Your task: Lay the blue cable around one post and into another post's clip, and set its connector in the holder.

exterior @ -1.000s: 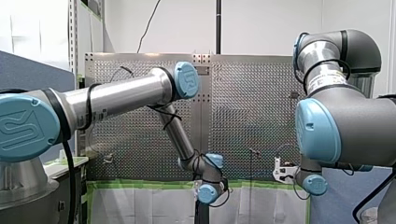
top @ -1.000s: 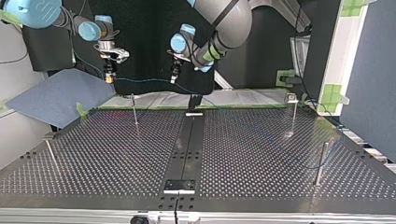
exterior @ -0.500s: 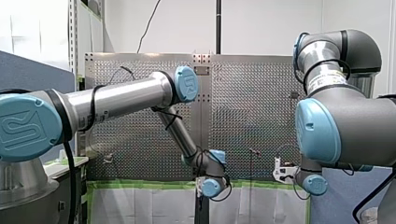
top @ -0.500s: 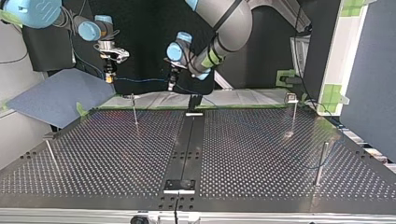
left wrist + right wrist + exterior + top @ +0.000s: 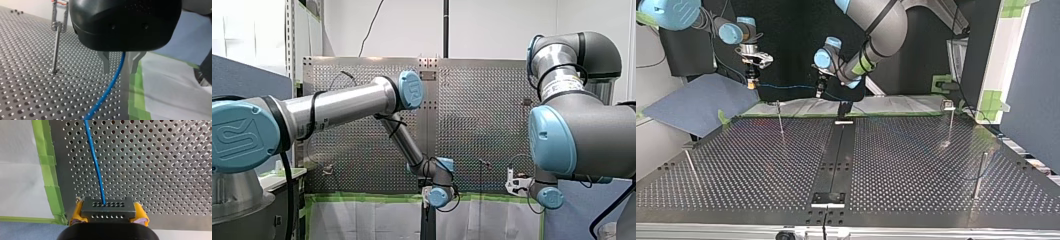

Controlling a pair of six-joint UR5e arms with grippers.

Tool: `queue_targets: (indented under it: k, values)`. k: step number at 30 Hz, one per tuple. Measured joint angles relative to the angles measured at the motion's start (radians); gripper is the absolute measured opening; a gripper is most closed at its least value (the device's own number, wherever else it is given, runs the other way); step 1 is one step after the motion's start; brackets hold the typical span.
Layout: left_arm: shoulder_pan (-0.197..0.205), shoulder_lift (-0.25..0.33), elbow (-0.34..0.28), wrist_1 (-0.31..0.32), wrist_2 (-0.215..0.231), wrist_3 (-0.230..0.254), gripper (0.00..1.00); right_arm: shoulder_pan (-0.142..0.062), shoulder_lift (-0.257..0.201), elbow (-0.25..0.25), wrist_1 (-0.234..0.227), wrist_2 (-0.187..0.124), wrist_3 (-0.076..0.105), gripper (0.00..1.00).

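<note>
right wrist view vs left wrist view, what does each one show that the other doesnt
Only the right wrist view shows the dark perforated rectangular connector clamped between my right gripper's yellow-padded fingers. Only the left wrist view shows a slim metal post with a clip on top, and my left gripper's metal fingers standing apart on either side of the thin blue cable. Both show that cable, the perforated metal table and green tape.

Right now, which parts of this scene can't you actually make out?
Top view: the blue cable beyond my left gripper, too thin to trace.
Front view: both grippers' fingers, hidden behind the wrist joints.
Left wrist view: the cable's upper run, hidden by that gripper's black housing.
Right wrist view: the connector's lower face, behind my right gripper.
</note>
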Motion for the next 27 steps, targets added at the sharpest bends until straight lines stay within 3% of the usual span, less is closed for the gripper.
queue_targets:
  k: [4,9,12,14,15,16,18,19,27]
  values:
    - [-0.002,0.001,0.000,-0.013,0.006,0.007,0.56,0.000,0.000,-0.003,0.001,0.000,0.001,0.00]
    - [-0.002,0.002,0.000,-0.019,0.014,0.009,0.53,0.000,0.000,-0.003,0.001,0.000,0.001,0.00]
    - [-0.002,0.002,0.000,-0.021,0.019,0.009,0.44,-0.001,0.000,-0.004,0.001,0.000,0.001,0.00]
    - [-0.001,0.003,0.000,-0.022,0.020,0.009,0.30,-0.001,0.000,-0.004,0.001,0.000,0.000,0.00]
    - [-0.001,0.004,0.000,-0.023,0.021,0.009,0.30,-0.001,0.000,-0.004,0.001,0.000,0.000,0.00]
    - [-0.001,0.004,0.000,-0.023,0.021,0.008,0.12,-0.001,0.000,-0.004,0.002,0.000,0.000,0.00]
    - [-0.001,0.006,0.000,-0.025,0.025,0.008,0.07,-0.001,0.000,-0.004,0.002,0.000,-0.001,0.00]
    - [0.000,0.008,0.000,-0.028,0.029,0.009,0.00,-0.001,0.000,-0.004,0.002,0.000,-0.001,0.00]
    - [0.003,0.016,0.000,-0.052,0.061,0.009,0.00,-0.001,0.000,-0.004,0.001,0.000,0.000,0.00]
